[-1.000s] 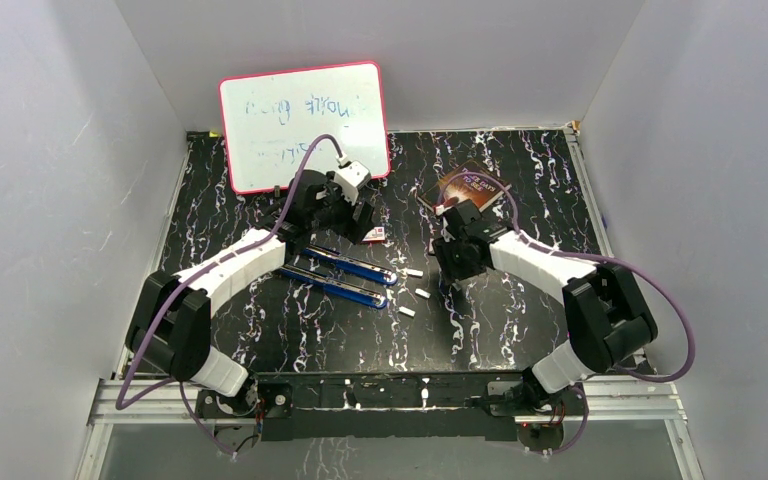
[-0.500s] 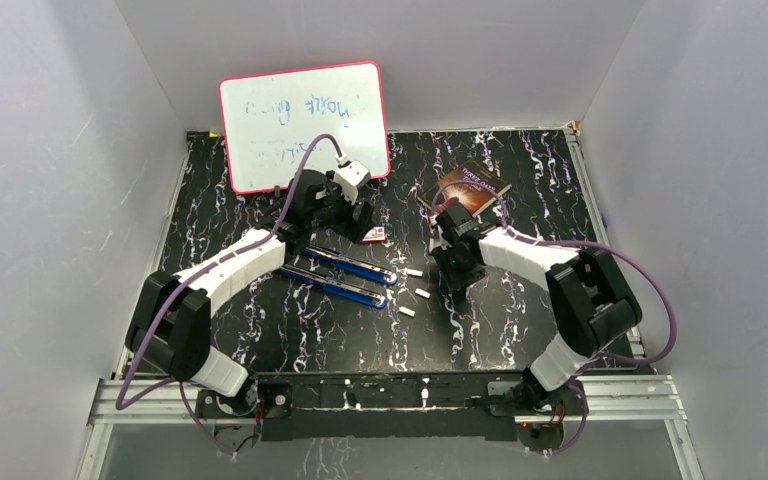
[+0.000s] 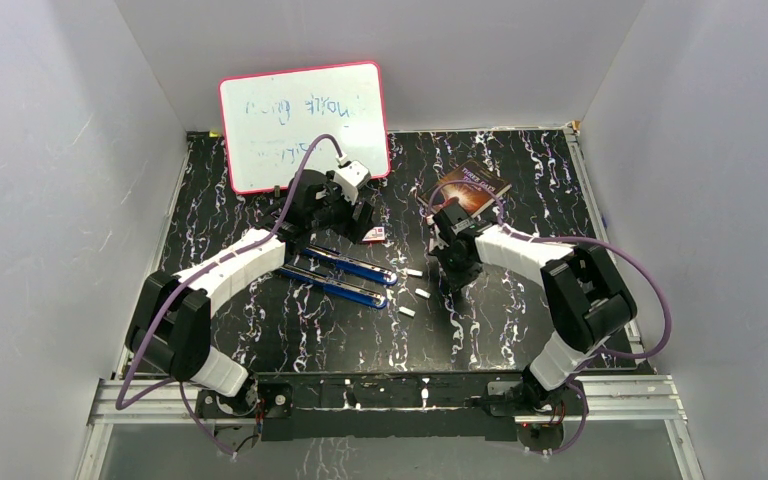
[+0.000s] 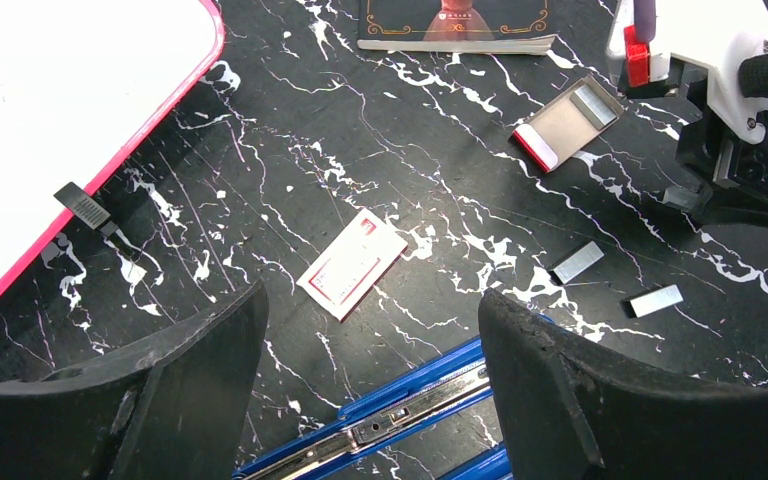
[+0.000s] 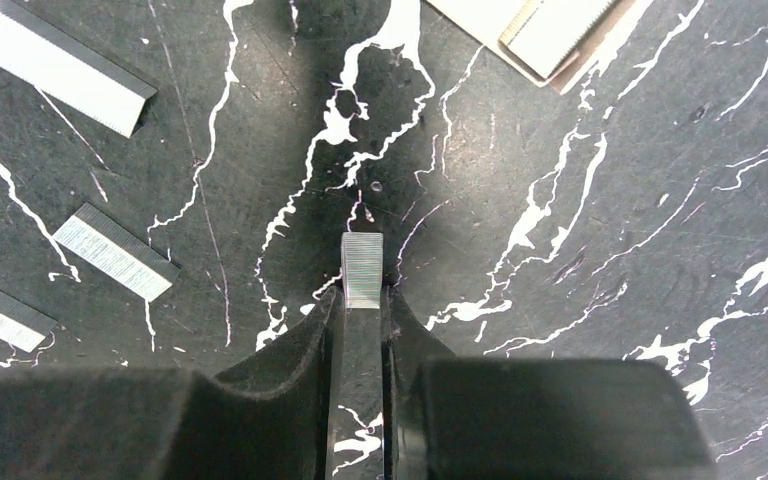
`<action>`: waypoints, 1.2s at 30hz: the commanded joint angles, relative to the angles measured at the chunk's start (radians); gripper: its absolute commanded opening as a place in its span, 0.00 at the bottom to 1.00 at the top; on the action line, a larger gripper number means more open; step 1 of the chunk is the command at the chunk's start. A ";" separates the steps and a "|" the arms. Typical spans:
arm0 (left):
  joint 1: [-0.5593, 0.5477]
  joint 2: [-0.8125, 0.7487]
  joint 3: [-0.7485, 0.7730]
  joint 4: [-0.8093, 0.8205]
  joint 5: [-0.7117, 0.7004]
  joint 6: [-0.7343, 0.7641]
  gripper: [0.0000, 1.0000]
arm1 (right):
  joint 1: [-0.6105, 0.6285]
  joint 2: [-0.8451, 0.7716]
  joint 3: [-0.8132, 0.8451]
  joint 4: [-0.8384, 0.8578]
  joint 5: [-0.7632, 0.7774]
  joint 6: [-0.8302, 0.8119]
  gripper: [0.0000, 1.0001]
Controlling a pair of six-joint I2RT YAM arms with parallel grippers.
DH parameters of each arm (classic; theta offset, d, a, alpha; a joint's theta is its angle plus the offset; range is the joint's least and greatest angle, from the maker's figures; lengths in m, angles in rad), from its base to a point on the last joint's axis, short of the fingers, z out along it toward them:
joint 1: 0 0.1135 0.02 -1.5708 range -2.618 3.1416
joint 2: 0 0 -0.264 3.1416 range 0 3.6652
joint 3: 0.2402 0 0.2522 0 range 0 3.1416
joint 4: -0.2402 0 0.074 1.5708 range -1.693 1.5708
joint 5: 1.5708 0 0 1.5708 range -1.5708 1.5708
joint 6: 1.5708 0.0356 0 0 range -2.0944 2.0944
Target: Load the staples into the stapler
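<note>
Silvery staple strip [image 5: 362,265] sits pinched in the right end effector [image 5: 362,305] over the counter [image 5: 610,200]; left end effector [image 4: 370,320] gapes empty above the blue stapler [image 4: 400,400].

Plain white walls [image 3: 50,180] close in at left, right and back; matte, evenly lit, with soft shadow in the corners. Tabletop [image 3: 520,330] fills the middle of the frame: black, veined white and faint purple like marble. A pink-framed whiteboard [image 3: 300,125] leans at upper left against the back wall, with faint blue scribble on it. Aluminium rail [image 3: 390,400] runs along the bottom edge. Metal trim [image 3: 590,200] lines the table's right side.
</note>
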 commanded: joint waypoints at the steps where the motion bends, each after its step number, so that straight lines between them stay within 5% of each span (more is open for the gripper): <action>1: 0.003 -0.024 -0.002 0.009 0.024 0.009 0.75 | 0.030 0.019 0.048 -0.015 -0.015 -0.004 0.21; 9: 0.004 -0.027 -0.003 0.009 0.024 0.010 0.75 | 0.129 0.039 0.076 0.026 0.018 0.022 0.21; 22: 0.003 -0.033 -0.006 0.008 0.024 0.013 0.75 | 0.144 0.055 0.064 0.035 0.028 0.024 0.41; 36: 0.004 -0.034 -0.004 0.004 0.026 0.011 0.75 | 0.145 0.049 0.044 0.008 -0.004 0.013 0.31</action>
